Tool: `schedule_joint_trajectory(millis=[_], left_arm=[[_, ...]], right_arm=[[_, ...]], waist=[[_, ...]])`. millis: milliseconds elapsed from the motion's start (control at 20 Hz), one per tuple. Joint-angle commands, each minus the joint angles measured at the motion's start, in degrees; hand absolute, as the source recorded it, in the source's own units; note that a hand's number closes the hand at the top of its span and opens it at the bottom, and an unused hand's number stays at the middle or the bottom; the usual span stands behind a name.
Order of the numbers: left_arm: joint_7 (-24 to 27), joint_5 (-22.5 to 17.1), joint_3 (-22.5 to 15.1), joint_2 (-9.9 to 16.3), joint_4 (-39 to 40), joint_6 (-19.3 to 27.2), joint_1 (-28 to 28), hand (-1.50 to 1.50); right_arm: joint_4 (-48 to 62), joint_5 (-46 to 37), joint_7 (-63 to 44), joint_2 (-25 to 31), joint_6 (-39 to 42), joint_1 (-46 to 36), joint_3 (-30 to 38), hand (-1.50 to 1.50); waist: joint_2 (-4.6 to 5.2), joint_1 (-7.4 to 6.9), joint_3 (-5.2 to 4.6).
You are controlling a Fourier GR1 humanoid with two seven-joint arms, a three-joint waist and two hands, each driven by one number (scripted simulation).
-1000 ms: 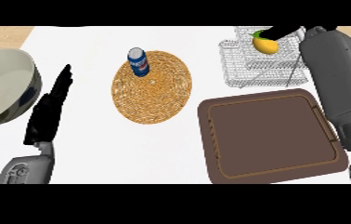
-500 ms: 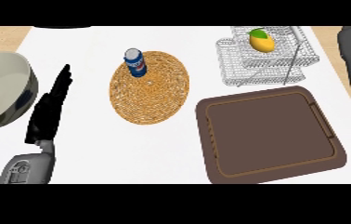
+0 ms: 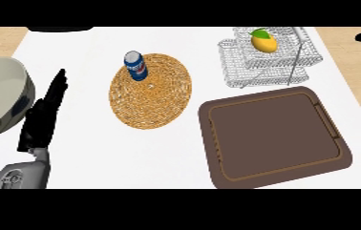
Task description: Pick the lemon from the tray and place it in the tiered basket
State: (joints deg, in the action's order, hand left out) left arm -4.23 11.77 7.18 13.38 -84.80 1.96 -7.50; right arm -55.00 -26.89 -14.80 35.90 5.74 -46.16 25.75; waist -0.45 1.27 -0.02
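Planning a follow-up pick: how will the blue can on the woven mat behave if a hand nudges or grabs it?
The blue can stands upright and is tall for its base, so a high sideways nudge would probably tip it. On its side it would likely roll. It sits near the woven mat edge, whose textured surface may resist sliding.

One lemon (image 3: 263, 42), one tiered basket (image 3: 243, 67), one tray (image 3: 273, 135), one can (image 3: 136, 66), one woven mat (image 3: 151, 91), one hand (image 3: 44, 117).
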Motion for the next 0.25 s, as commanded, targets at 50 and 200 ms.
schedule_joint_trajectory(millis=[50, 200], left_arm=[[-1.18, -0.39, 0.05, 0.02, -1.94, -0.60, 0.39, 0.00], [-0.44, -0.50, 0.85, 0.77, -1.60, -1.12, 1.03, 0.00]], right_arm=[[-7.32, 8.39, 3.36, 5.00, 7.47, 10.55, 6.92, -1.50], [-9.67, 12.40, 5.93, 4.87, 9.24, 16.57, 10.56, -1.50]], waist=[[-0.01, 0.04, 0.03], [0.17, -0.39, 0.02]])
